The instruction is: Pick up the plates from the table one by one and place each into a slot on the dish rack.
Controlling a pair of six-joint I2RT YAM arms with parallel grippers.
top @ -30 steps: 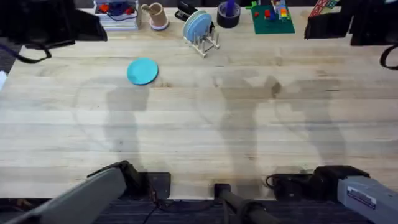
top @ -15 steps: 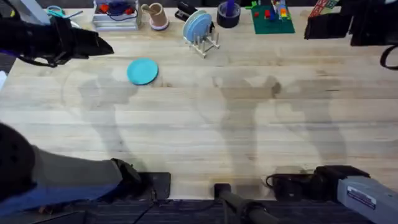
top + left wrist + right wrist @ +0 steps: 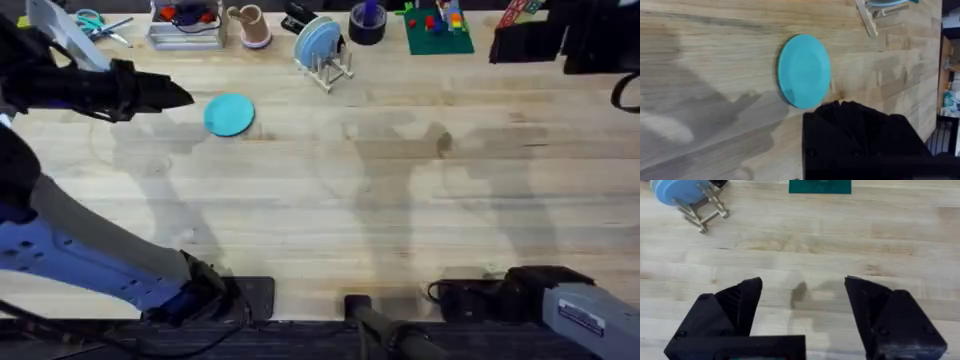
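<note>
A: Where's the teal plate [image 3: 229, 114]?

B: Flat on the bench [image 3: 340, 210], just ahead of the left jaws [image 3: 180, 97], near their tips but not touching. In the left wrist view the plate [image 3: 804, 71] lies just beyond the black fingers. Those jaws are closed; the fingers show as 1 dark mass.

A: And the other plates?

B: Two blue plates stand on edge in the rack [image 3: 328, 66], well ahead of both jaws at the far side of the bench. So 2 of 3 look done, 1 left.

A: Right arm?

B: Its jaws [image 3: 802, 305] are spread wide, holding nothing, over bare wood. The rack [image 3: 702, 211] sits far ahead of them and off to 1 side.

A: How will the teal plate handle?

B: My guess is light, stiff and smooth, likely a bit slippery. It's thin and lies flush, so there's little for a finger to get under.

A: Where to take hold?

B: At the rim nearest the left jaws: 1 finger above the edge, 1 working beneath, pinching the lip. It may skid away when nudged. Once lifted it needs turning on edge to drop between the dowels beside the blue ones.
</note>
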